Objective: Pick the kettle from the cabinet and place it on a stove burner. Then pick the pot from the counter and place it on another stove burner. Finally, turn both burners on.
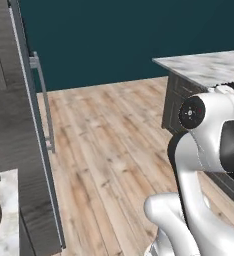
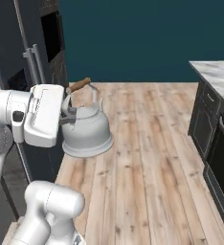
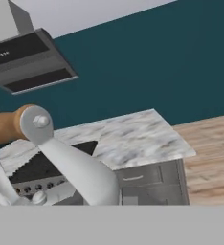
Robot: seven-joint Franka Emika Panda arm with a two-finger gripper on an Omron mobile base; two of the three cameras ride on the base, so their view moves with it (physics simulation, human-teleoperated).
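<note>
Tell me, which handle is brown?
The kettle's wooden handle, atop the silvery kettle. The cabinet's long bar handles are silver.

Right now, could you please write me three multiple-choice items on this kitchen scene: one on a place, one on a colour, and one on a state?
1. Where is the kettle?
A. On the shelf in the cabinet
B. In the air over the wooden floor, beside the robot's hand
C. On a stove burner

2. What colour is the grip on the kettle's handle?
A. Brown
B. Blue
C. Black

3. What state is the kettle in?
A. Lying on its side on the floor
B. Held up by the fingers, roughly upright
C. Standing free on the counter

Answers:
1. B: the right base view shows it clear of the cabinet, with floor behind it.
2. A: the wooden grip is brown in the right base view and the hand view.
3. B: it hangs against the hand, base down, resting on nothing.
</note>
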